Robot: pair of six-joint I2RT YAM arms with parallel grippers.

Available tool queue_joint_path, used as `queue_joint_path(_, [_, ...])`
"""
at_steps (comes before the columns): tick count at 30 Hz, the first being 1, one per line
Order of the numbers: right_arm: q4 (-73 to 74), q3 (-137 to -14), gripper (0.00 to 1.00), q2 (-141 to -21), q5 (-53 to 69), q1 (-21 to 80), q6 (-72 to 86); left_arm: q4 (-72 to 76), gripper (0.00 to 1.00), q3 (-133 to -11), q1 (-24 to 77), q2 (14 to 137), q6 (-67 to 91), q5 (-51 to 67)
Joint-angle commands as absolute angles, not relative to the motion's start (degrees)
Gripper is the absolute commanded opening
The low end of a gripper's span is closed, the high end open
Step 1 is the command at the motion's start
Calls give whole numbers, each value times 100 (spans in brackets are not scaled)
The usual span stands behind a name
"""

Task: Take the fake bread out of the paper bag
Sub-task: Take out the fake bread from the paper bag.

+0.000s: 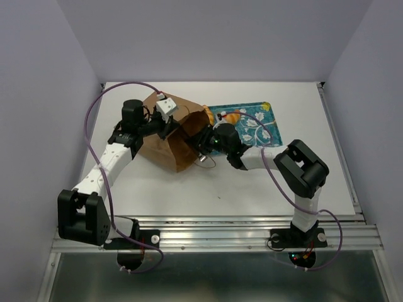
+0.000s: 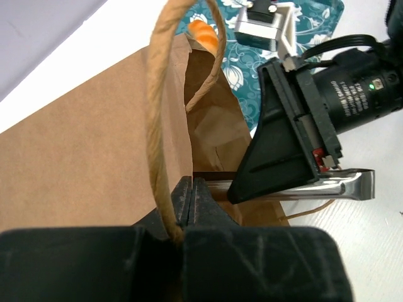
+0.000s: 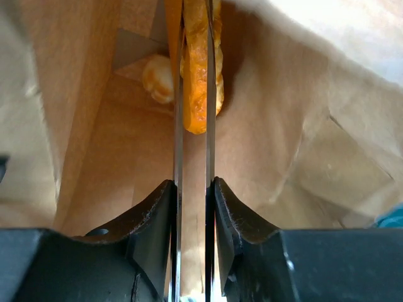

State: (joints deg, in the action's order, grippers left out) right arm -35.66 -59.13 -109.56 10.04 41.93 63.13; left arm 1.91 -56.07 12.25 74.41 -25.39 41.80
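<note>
The brown paper bag [image 1: 160,148] lies on its side, its mouth facing right. My left gripper [image 1: 169,128] is shut on the bag's upper rim by the string handle [image 2: 154,107]; the jaws [image 2: 192,189] are pressed together. My right gripper [image 1: 200,139] reaches into the bag's mouth. In the right wrist view the metal tongs it holds are shut on a long glossy golden-orange pastry [image 3: 196,82] inside the bag [image 3: 283,113]. A paler pastry [image 3: 157,78] lies deeper in the bag. Another orange pastry [image 1: 231,117] lies on the teal tray.
The teal floral tray [image 1: 261,123] lies just right of the bag's mouth, behind my right arm. It also shows in the left wrist view [image 2: 321,19] with a pastry [image 2: 204,33] on it. White walls close in the table on three sides.
</note>
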Motion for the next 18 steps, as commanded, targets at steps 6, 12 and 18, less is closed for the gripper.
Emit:
queue_joint_path(6, [-4078,-5450,1,-10231,1055,4166,5898,1230,0,-6038,1029,7629,-1705,3841])
queue_joint_path(12, [-4069,-4835,1,-9424,756,4166,5713,1336,0,-6266,914,7875,-1415,3850])
queue_joint_path(18, [-3973,-4378,1,-8658,563,4166,5520,1397,0,-6346,791,7980,-1319,3885])
